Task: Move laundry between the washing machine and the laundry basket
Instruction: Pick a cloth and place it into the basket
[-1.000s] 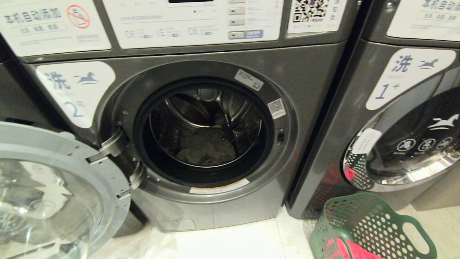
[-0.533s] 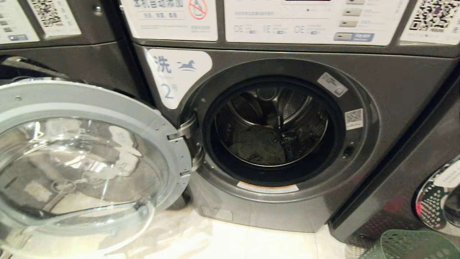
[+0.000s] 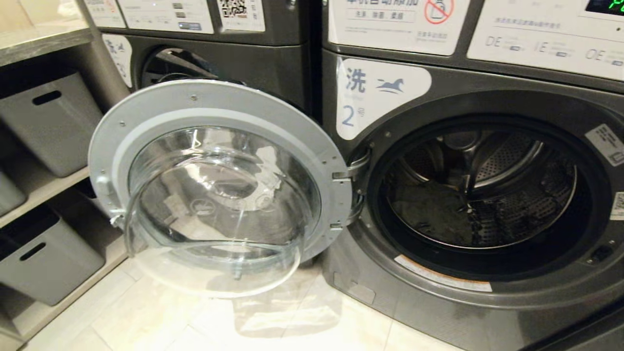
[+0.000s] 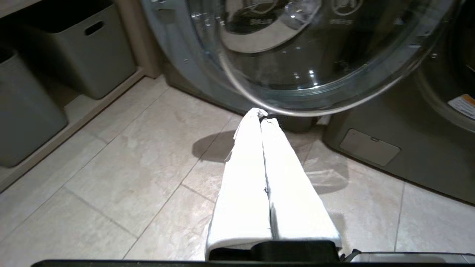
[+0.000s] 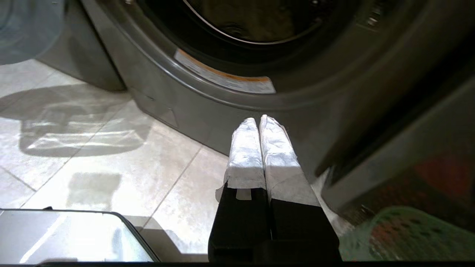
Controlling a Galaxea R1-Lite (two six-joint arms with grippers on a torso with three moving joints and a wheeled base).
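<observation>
The washing machine (image 3: 512, 83) marked "2" fills the right of the head view, its round glass door (image 3: 219, 195) swung wide open to the left. Laundry (image 3: 434, 209), a dark olive-grey garment, lies low in the drum. Neither arm shows in the head view. My left gripper (image 4: 261, 113) is shut and empty, low over the floor tiles just below the open door (image 4: 315, 55). Also shut and empty, my right gripper (image 5: 258, 119) sits close to the washer's lower front (image 5: 222, 107). The green laundry basket (image 5: 408, 237) stands blurred beside it.
Low shelves with plain grey bins (image 3: 48, 122) line the left wall. Another dark washer (image 3: 219, 53) stands behind the open door. The door juts out over the pale tiled floor (image 3: 170, 321).
The whole head view has swung to the left: the washer marked "1" and the green basket have left it, and the shelves with grey bins have come in. Things themselves have not moved.
</observation>
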